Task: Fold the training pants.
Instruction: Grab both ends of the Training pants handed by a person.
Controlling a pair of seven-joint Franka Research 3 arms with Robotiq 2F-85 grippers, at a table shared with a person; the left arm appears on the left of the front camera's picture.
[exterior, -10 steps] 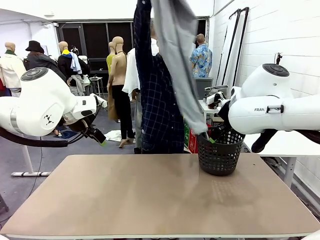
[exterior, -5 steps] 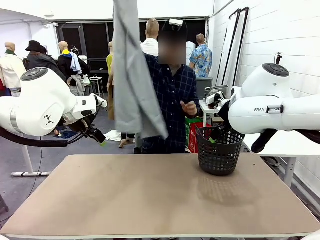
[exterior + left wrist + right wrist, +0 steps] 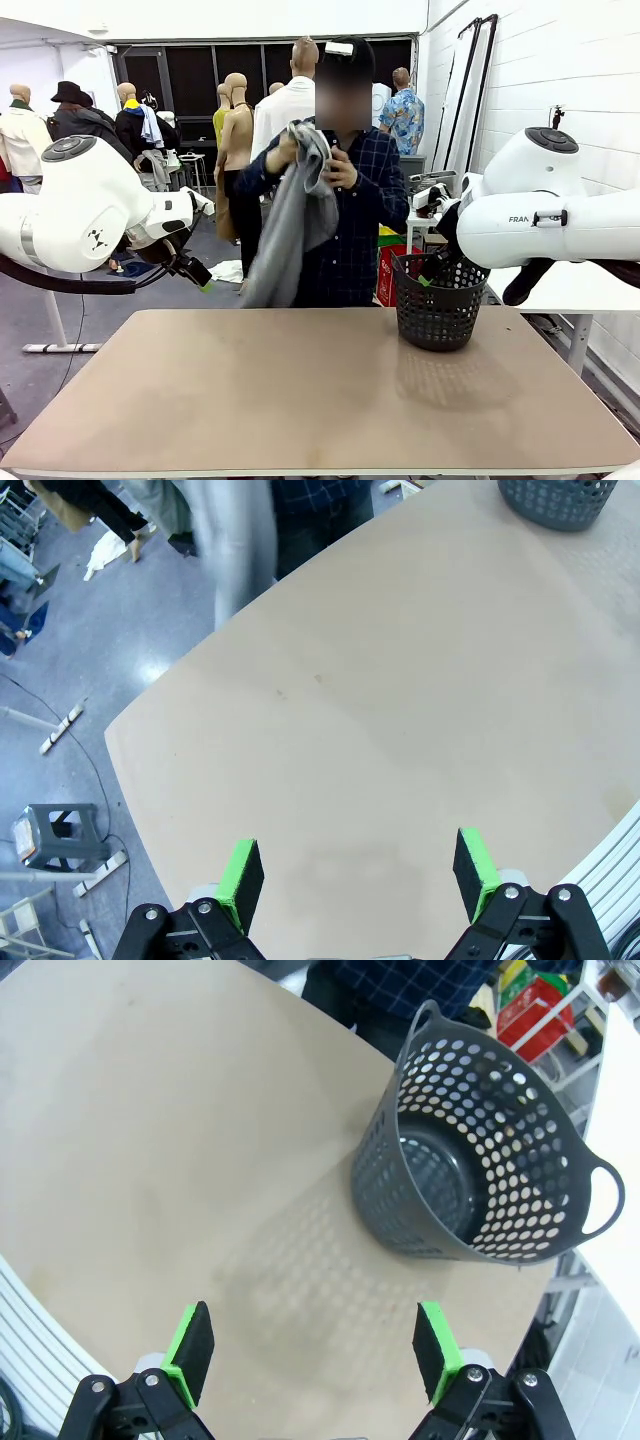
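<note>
Both arms are hanging back at my side of the table (image 3: 300,390). My left gripper (image 3: 356,872) is standing spread wide over bare tabletop, gripping nothing. My right gripper (image 3: 312,1352) is spread just as wide and is also gripping nothing.

The pants (image 3: 292,215) are not lying on the table yet. The person (image 3: 360,240) across from me is bunching them at chest height in both hands (image 3: 340,172). The loose end is hanging down toward the far edge, long axis near upright and leaning to my left. A grey blur at the top of the left wrist view is probably that hanging end.

The left gripper is sitting nearer the pants. The basket (image 3: 480,1180) is standing on the far right of the table, between my right gripper and the person, but is not blocking a straight reach from that side.
</note>
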